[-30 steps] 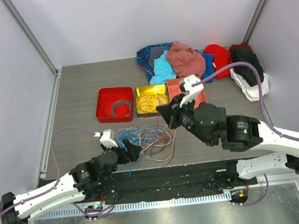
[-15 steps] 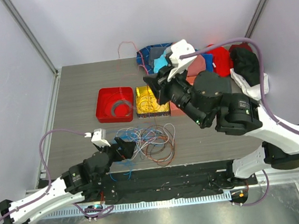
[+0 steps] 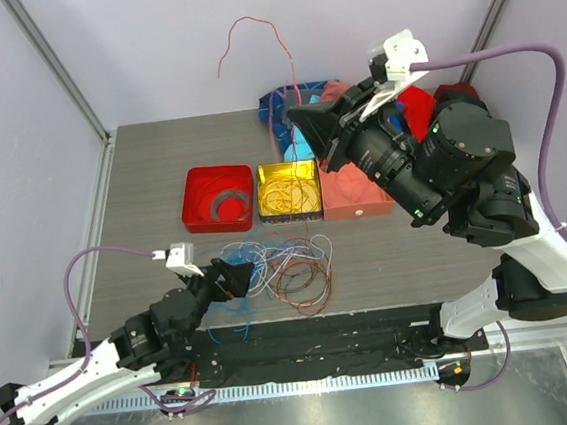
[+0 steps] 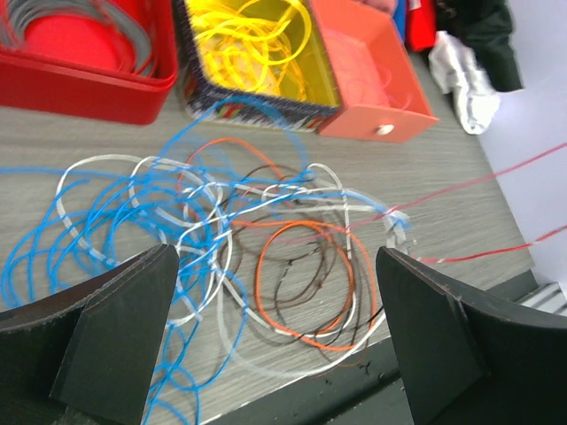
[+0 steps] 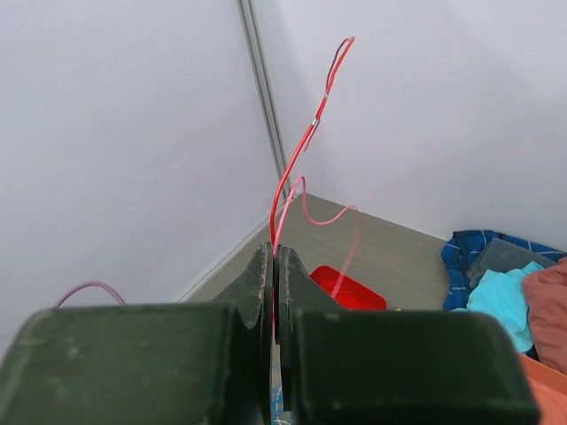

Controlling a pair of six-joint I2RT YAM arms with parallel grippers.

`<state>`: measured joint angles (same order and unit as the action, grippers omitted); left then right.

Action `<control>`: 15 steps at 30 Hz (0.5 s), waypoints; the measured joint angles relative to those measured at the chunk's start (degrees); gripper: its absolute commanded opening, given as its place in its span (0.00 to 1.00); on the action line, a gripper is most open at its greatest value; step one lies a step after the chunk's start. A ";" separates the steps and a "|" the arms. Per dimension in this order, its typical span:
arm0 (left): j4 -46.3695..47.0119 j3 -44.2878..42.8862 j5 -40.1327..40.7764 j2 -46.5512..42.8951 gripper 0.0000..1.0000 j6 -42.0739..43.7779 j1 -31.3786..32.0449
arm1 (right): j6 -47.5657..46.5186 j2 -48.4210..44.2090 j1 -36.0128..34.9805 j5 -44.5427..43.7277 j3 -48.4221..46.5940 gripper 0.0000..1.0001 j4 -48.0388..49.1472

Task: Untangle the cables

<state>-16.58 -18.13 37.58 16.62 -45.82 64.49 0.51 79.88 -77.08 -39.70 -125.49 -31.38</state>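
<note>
The cables lie in a loose tangle of blue, white, orange and brown loops near the table's front edge. They also show in the left wrist view. My left gripper is open and empty, its jaws wide apart just over the tangle's near side. My right gripper is raised high above the trays and shut on a thin red cable. That cable arcs up against the back wall and runs taut down to the tangle.
A red tray holds a grey coil, a yellow tray holds yellow wire, and an orange tray stands to the right of them. A heap of coloured clothes lies at the back right. The table's front edge is close under the tangle.
My right arm has risen up and back from the tangle, drawing the red cable high into the air. My left gripper has risen slightly and stayed open.
</note>
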 measured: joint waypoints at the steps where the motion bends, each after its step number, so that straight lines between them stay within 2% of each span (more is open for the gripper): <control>1: 1.53 0.00 -0.66 0.46 1.00 1.09 0.00 | 0.13 0.00 0.00 0.17 0.61 0.01 0.02; 8: 17.38 -0.48 -7.19 9.40 1.00 8.87 0.00 | 1.33 0.39 0.00 1.38 4.28 0.01 -0.81; 15: 27.32 -5.73 -9.40 21.40 1.00 14.75 0.00 | 2.36 0.26 0.00 1.95 6.19 0.01 -0.87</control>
<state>10.74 -23.86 28.18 38.02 -31.07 64.49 2.87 80.14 -77.08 -37.76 -119.31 -32.25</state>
